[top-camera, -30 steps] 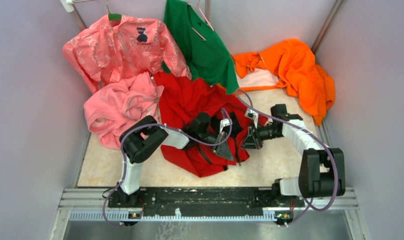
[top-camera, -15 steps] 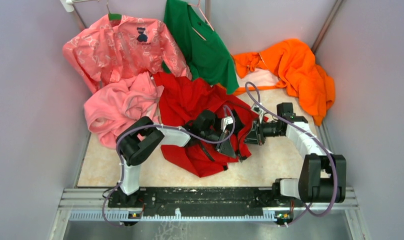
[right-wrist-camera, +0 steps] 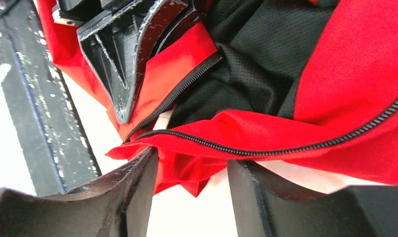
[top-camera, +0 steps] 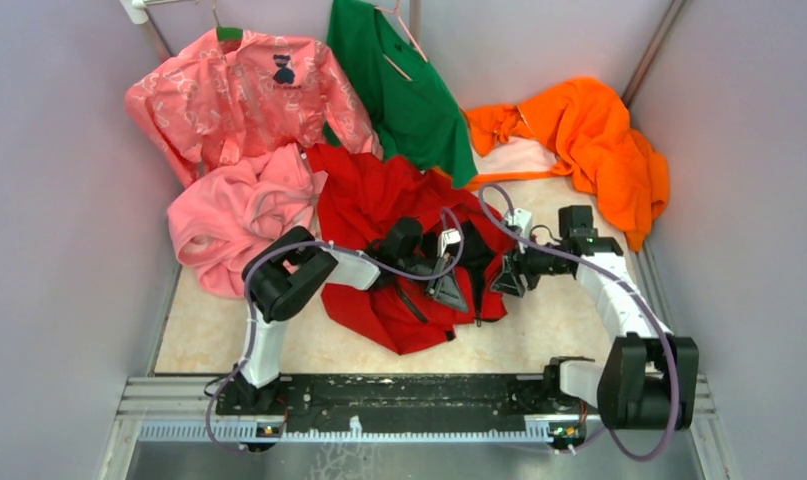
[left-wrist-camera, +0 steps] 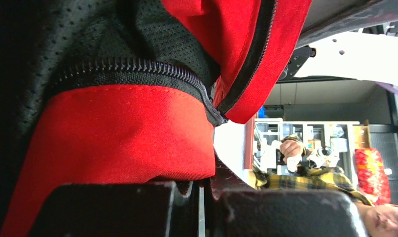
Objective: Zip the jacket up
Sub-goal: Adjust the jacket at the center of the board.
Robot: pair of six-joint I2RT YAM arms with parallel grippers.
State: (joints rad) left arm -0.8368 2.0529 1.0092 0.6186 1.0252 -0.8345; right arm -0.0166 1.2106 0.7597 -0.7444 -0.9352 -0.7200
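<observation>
The jacket (top-camera: 379, 215) lies crumpled in the middle of the table (top-camera: 569, 325), between a pink fleece (top-camera: 239, 225) and an orange garment (top-camera: 589, 130), with its near front edges up at the two claws. To my eye it is thin, light and quite limp, the sort of cloth that sags, folds over itself and slips from a loose pinch. I would take it at the hem close beside the zip (right-wrist-camera: 285, 148), where the tape stiffens it a little. The left claw (top-camera: 446, 288) is clamped on one red edge just under the teeth. The right claw (top-camera: 506, 280) stands parted, the other edge running loose across in front of the gap. The shell is bright red, the lining (right-wrist-camera: 266, 54) black mesh, the dark zip undone; I cannot make out the slider.
</observation>
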